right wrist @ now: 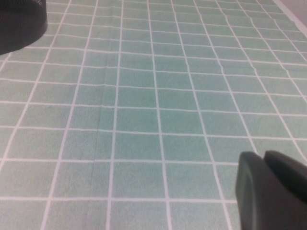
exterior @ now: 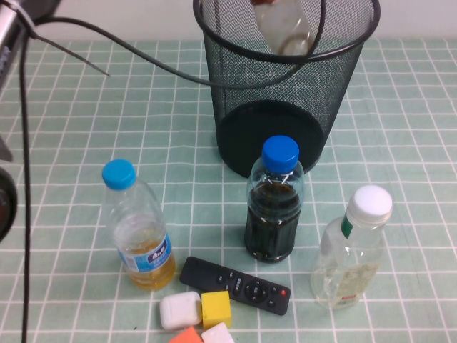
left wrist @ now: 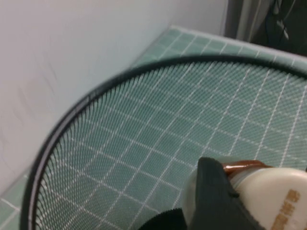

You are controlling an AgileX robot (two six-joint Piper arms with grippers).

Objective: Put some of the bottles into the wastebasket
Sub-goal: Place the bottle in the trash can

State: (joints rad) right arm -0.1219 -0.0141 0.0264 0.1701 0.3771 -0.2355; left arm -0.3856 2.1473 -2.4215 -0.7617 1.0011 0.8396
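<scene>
Black wire mesh fills the top centre of my high view: the wastebasket [exterior: 285, 86] stands there, and a small clear bottle [exterior: 284, 27] hangs neck-up inside its rim. In the left wrist view I see that bottle's beige cap and brownish neck [left wrist: 259, 191] at the lower right of the frame, pinched by the left gripper [left wrist: 211, 201], whose dark finger is pressed against the cap above the mesh wall [left wrist: 120, 129]. So I judge the left hand closed on the small bottle, right over the bin's mouth.

The right gripper [right wrist: 273, 191] shows only as a dark block at the lower right of its own wrist view, low over bare green tiled table [right wrist: 144, 96]; I cannot tell how its jaws stand.

The larger bottle [exterior: 353, 250] with the white cap stands at the lower right of the high view, well apart from the bin.

My worries: the grip sits on the cap end, so the body could swing and catch the rim on release. A black cable [exterior: 143, 53] drapes across the bin's front lip from the upper left; if I pull the arm back carelessly, it could drag or tip the light basket.
</scene>
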